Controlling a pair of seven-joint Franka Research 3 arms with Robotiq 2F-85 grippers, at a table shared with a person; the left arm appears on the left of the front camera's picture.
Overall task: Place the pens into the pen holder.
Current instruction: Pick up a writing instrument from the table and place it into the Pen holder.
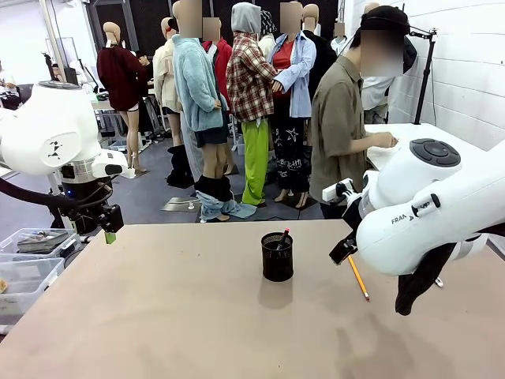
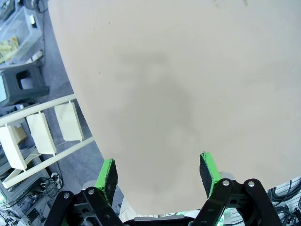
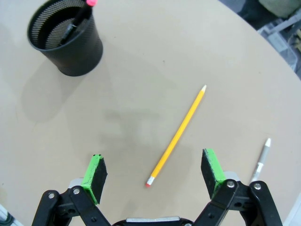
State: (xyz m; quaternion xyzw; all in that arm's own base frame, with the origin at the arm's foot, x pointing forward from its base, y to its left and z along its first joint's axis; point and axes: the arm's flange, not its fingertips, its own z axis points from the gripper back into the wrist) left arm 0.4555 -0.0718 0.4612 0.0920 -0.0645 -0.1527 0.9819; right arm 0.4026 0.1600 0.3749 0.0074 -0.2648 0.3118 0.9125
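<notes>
Your right claw hung released over the tabletop, gripping nothing. The orange pencil lay flat below it, eraser at 6 o'clock, tip toward 1. The silvery-grey pen lay at 4 o'clock, apart from the pencil. The pen holder stood upright at 10 o'clock, a dark red-ended pen leaning inside. Your left claw was released too, over bare tabletop near its edge.

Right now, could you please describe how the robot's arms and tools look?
Both arms are glossy white with rounded joints. The left arm has a black cable; the right arm carries dark lettering. The left tool and right tool are black linkages with green pads.
</notes>
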